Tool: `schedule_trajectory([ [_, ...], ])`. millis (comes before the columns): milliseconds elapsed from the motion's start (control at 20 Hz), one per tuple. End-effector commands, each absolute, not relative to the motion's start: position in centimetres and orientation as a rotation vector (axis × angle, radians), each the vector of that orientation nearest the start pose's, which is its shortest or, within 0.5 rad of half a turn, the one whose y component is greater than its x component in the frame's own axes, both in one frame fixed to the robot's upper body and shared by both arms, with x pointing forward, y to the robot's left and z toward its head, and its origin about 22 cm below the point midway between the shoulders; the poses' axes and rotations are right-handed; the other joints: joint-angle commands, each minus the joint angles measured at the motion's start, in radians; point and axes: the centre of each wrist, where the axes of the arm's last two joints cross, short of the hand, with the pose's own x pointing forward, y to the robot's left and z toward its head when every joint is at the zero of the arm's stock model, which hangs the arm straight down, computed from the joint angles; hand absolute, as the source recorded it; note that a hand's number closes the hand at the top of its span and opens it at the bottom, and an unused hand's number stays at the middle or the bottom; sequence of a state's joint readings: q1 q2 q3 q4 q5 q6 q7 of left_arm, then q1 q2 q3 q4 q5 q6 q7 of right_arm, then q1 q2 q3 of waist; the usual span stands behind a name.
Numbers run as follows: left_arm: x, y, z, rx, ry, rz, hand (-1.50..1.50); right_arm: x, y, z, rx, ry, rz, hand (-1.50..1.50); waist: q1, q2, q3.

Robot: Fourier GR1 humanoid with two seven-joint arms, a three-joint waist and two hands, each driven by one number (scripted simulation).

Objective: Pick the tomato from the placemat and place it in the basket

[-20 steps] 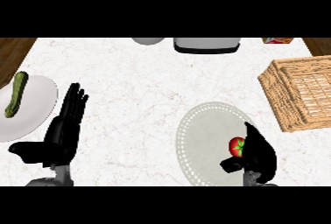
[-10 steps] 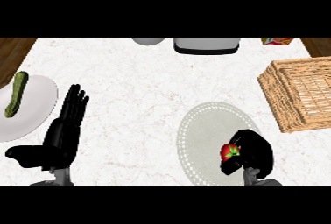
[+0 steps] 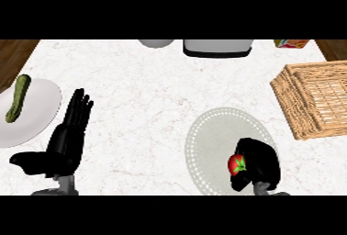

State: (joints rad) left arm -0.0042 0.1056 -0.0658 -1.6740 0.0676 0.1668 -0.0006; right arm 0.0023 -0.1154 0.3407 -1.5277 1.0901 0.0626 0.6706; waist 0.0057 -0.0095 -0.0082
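Note:
A red tomato (image 3: 237, 164) with a green stem lies on the round pale placemat (image 3: 217, 133) at the lower right of the counter. My right hand (image 3: 258, 161) is curled round it from the right, and only the tomato's left side shows. The woven basket (image 3: 317, 98) stands at the right edge, beyond the placemat and apart from it. At the lower left my left hand (image 3: 68, 137) rests open, fingers pointing away from me.
A white plate (image 3: 37, 117) with a green cucumber (image 3: 18, 97) sits at the left edge, next to my left hand. Along the far edge stand a grey bowl (image 3: 156, 43), a grey appliance (image 3: 217, 47) and a coloured box (image 3: 293, 43).
My right hand's fingers have curled round the tomato, which has shifted slightly lower on the placemat. The left hand has not moved.

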Motion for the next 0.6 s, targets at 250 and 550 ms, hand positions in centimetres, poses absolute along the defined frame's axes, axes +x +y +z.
schedule_trajectory([
  [250, 24.6, 22.9, 3.0, 0.086, -1.673, 0.058, 0.00, 20.2, -22.8, -4.3, -0.829, -1.291, 1.361, 1.50, -0.003, 0.011, 0.010],
  [550, 23.5, 24.0, 3.1, 0.107, -1.677, 0.059, 0.00, 17.7, -23.8, 0.8, -0.652, -1.558, 1.093, 1.50, -0.015, 0.006, 0.008],
])
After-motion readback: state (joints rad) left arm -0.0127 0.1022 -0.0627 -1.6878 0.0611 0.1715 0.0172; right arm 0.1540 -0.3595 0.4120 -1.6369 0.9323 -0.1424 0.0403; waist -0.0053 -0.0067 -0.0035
